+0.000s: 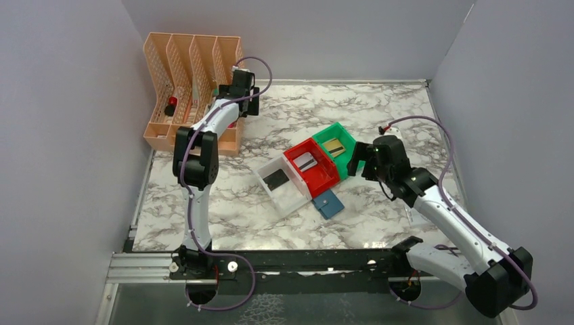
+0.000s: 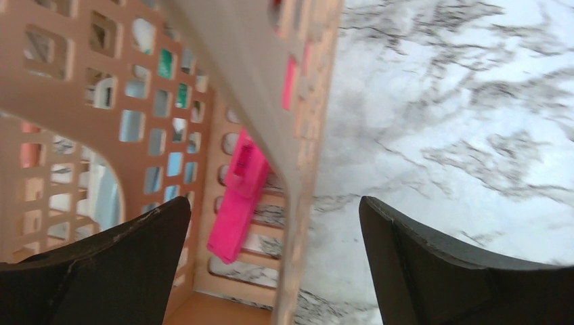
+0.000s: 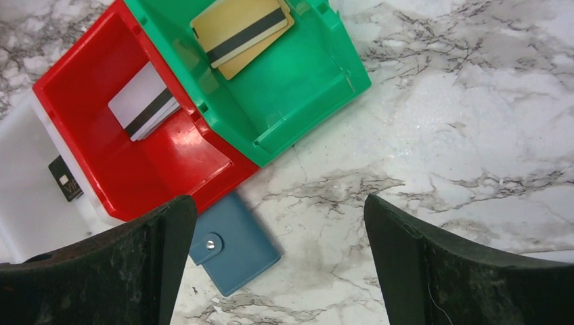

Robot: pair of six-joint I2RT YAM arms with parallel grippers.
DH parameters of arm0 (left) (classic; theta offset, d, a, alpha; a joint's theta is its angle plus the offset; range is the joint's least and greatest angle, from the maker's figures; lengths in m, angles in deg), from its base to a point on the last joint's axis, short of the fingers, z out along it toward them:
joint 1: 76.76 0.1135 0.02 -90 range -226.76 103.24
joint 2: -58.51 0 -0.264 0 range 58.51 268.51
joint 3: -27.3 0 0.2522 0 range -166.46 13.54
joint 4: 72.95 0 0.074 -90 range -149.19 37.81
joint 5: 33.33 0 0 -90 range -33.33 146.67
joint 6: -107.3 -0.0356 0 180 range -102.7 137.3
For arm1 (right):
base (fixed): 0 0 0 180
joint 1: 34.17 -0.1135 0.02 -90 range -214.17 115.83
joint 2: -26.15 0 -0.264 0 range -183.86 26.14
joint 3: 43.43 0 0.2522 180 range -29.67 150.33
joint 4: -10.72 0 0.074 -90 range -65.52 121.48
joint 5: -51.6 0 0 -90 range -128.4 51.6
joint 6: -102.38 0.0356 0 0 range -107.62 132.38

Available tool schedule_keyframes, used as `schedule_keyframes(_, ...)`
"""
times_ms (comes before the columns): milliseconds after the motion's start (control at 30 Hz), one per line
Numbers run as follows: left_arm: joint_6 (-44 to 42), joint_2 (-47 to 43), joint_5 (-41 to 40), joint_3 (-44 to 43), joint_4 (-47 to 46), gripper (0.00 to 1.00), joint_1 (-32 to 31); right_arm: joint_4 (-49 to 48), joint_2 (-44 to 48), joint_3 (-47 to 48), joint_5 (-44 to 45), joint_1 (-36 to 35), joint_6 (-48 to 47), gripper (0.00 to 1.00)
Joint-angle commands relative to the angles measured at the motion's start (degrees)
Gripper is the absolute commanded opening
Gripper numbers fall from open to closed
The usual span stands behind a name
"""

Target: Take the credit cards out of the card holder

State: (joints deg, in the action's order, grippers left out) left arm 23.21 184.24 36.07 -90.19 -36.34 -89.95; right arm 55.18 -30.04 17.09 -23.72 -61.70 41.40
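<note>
The blue card holder (image 1: 329, 203) lies closed and snapped on the marble table in front of the red bin; it also shows in the right wrist view (image 3: 237, 247). A gold card (image 3: 240, 34) lies in the green bin (image 3: 304, 88), a silver-grey card (image 3: 143, 101) in the red bin (image 3: 176, 162), and a black card (image 1: 275, 179) in the white bin (image 1: 288, 196). My right gripper (image 3: 277, 264) is open and empty, above the table just right of the bins (image 1: 359, 162). My left gripper (image 2: 274, 264) is open and empty at the peach rack's right wall (image 1: 240, 91).
The peach mesh file rack (image 1: 193, 88) stands at the back left, holding a pink object (image 2: 237, 200) and a red-and-black item (image 1: 171, 105). Grey walls enclose the table on three sides. The black arm rail (image 1: 304, 261) runs along the near edge.
</note>
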Motion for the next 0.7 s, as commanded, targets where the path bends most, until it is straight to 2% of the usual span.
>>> schedule_keyframes(0,2.2,-6.4,10.5,0.7,0.1,0.99,-1.0,-2.6,-3.8,-0.4,-1.8,0.1,-1.2,0.99)
schedule_keyframes(100,4.1,-10.2,15.5,2.6,-0.5,0.99,-1.5,-2.8,-8.8,1.6,1.5,0.2,-2.3,0.99)
schedule_keyframes(333,7.7,-22.0,23.1,11.9,-1.6,0.99,-2.9,-4.1,-20.4,10.3,-1.8,1.4,-6.6,0.99)
schedule_keyframes(533,13.2,-38.4,26.8,35.7,-7.3,0.99,-3.1,-12.1,-19.5,8.6,-26.8,1.4,-14.3,0.99)
schedule_keyframes(600,15.8,-43.1,28.8,44.3,-10.0,0.96,-3.2,-14.1,-19.7,7.3,-30.7,1.4,-14.4,0.99)
schedule_keyframes(667,18.2,-47.0,31.3,51.7,-11.7,0.92,-3.4,-14.0,-21.0,7.5,-29.7,1.4,-14.3,1.0)
